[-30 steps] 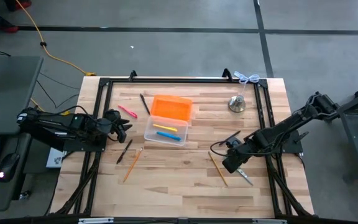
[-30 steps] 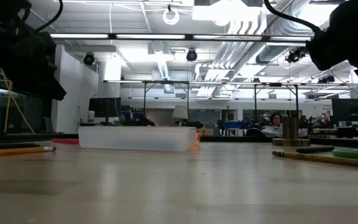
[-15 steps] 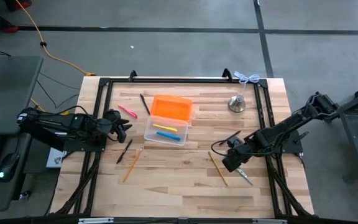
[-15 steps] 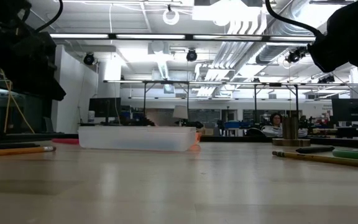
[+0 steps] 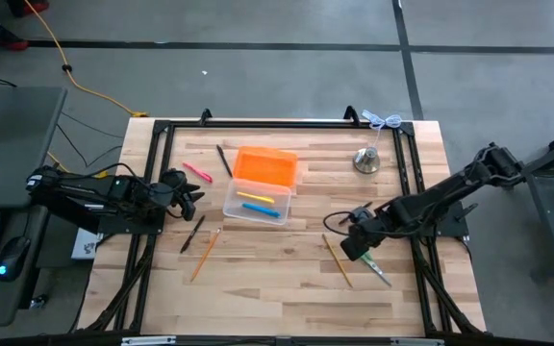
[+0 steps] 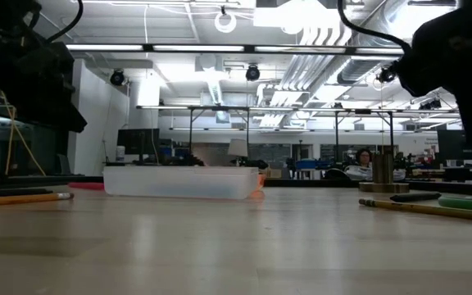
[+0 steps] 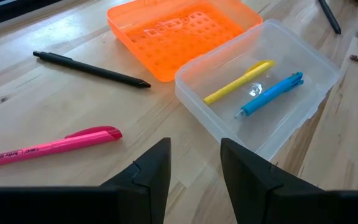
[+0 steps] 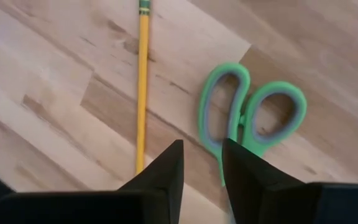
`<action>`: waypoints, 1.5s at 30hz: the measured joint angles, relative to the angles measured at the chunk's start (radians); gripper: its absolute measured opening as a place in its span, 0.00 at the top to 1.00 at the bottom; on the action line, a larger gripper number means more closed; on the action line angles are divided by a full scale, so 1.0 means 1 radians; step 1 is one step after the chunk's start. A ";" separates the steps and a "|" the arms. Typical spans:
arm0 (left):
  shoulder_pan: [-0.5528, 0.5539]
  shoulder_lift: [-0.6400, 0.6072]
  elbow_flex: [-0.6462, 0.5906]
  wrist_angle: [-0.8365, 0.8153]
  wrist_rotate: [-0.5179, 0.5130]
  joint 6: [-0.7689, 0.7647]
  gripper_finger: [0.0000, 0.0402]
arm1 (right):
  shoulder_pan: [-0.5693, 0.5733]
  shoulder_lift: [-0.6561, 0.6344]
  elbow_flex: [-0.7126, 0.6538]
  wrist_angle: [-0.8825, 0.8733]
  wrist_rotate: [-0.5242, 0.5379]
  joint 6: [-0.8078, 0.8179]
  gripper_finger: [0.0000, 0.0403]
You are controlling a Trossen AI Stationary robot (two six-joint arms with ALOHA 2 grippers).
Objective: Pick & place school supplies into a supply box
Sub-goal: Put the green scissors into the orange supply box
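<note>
1. Leftward since the earlier high frame, the right gripper (image 5: 352, 248) now hangs over the table's (image 5: 287, 279) right half, beside a yellow pencil (image 5: 336, 260) and the scissors (image 5: 377, 270). The box (image 5: 257, 204) sits mid-table, its orange lid (image 5: 264, 166) folded back, a yellow pen (image 5: 254, 196) and a blue pen (image 5: 264, 208) inside. The left gripper (image 5: 188, 190) waits at the left edge near a pink pen (image 5: 197, 172).
2. Low view: the box (image 6: 180, 182) stands on the tabletop; a pencil (image 6: 426, 210) lies at right, another (image 6: 21, 197) at left.
3. Left wrist view: the left gripper (image 7: 194, 171), jaws spread, holds nothing; ahead lie the pink pen (image 7: 48, 145), a black pen (image 7: 92, 69) and the box (image 7: 297, 106).
4. Right wrist view: the right gripper (image 8: 202, 168), jaws slightly parted, grips nothing above the scissors' green handles (image 8: 252, 112), the pencil (image 8: 142, 81) just beside.
</note>
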 joint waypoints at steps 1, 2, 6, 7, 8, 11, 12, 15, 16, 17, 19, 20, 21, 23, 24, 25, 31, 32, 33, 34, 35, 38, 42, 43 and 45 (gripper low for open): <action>0.000 0.000 0.000 0.000 0.000 0.000 0.58 | -0.007 0.004 0.000 -0.001 -0.008 -0.010 0.79; 0.000 0.000 0.000 0.000 0.000 0.000 0.58 | -0.015 0.011 0.000 0.000 -0.019 -0.022 0.79; 0.000 0.000 0.000 0.000 0.000 0.000 0.58 | -0.043 0.044 0.000 0.001 -0.064 -0.045 0.79; 0.000 0.000 0.000 0.000 0.000 0.000 0.58 | -0.049 0.052 0.000 0.001 -0.074 -0.047 0.79; 0.000 0.000 0.000 0.001 0.000 0.000 0.58 | -0.053 0.062 0.000 0.000 -0.079 -0.048 0.79; 0.000 0.000 0.000 0.000 -0.002 0.000 0.58 | -0.065 0.082 0.000 0.004 -0.083 -0.064 0.79; 0.000 0.000 0.000 0.000 -0.002 0.000 0.58 | -0.069 0.087 0.000 0.006 -0.083 -0.071 0.79; 0.000 0.000 0.000 0.000 -0.002 -0.001 0.58 | -0.078 0.094 0.000 0.008 -0.083 -0.080 0.79; 0.000 0.000 0.000 0.000 -0.002 -0.001 0.58 | -0.081 0.095 0.000 0.007 -0.082 -0.084 0.79; 0.000 0.000 0.000 0.000 -0.002 -0.001 0.58 | -0.083 0.095 0.000 0.008 -0.078 -0.089 0.79; 0.000 0.000 0.000 0.000 -0.002 0.000 0.58 | -0.088 0.095 0.000 0.007 -0.069 -0.091 0.79; 0.000 0.000 0.000 0.000 -0.003 -0.001 0.58 | -0.090 0.095 0.000 0.007 -0.066 -0.091 0.79; 0.000 0.000 0.000 0.000 -0.003 -0.001 0.58 | -0.093 0.095 0.000 0.007 -0.066 -0.092 0.79; 0.000 0.000 0.000 0.000 -0.003 -0.001 0.58 | -0.095 0.095 0.000 0.007 -0.066 -0.092 0.79; 0.000 0.000 0.000 0.000 -0.003 -0.001 0.58 | -0.095 0.094 0.000 0.007 -0.066 -0.091 0.79; 0.000 0.000 0.000 0.000 -0.003 -0.001 0.58 | -0.095 0.094 0.000 0.008 -0.067 -0.091 0.79; 0.000 0.000 0.000 0.000 -0.003 0.000 0.58 | -0.094 0.095 0.000 0.008 -0.086 -0.092 0.79; 0.000 0.000 0.000 -0.001 -0.003 0.000 0.58 | -0.094 0.095 0.000 0.008 -0.086 -0.092 0.79; 0.000 0.000 0.000 -0.002 -0.003 0.000 0.58 | -0.094 0.095 0.000 0.008 -0.086 -0.092 0.79; 0.000 0.000 0.000 -0.006 -0.003 0.000 0.58 | -0.094 0.095 0.000 0.008 -0.086 -0.092 0.79; 0.000 0.000 0.000 -0.009 -0.003 0.000 0.58 | -0.094 0.095 0.000 0.008 -0.086 -0.092 0.79; 0.000 0.000 0.000 -0.012 -0.003 0.000 0.58 | -0.094 0.095 0.000 0.008 -0.093 -0.090 0.79; 0.000 0.000 0.000 -0.012 -0.003 0.000 0.58 | -0.094 0.095 0.000 0.003 -0.094 -0.065 0.79; 0.000 0.000 0.000 -0.012 -0.003 0.000 0.58 | -0.094 0.094 0.000 -0.001 -0.094 -0.056 0.79; 0.000 0.000 0.000 -0.012 -0.005 0.000 0.58 | -0.094 0.095 0.000 -0.008 -0.093 -0.047 0.79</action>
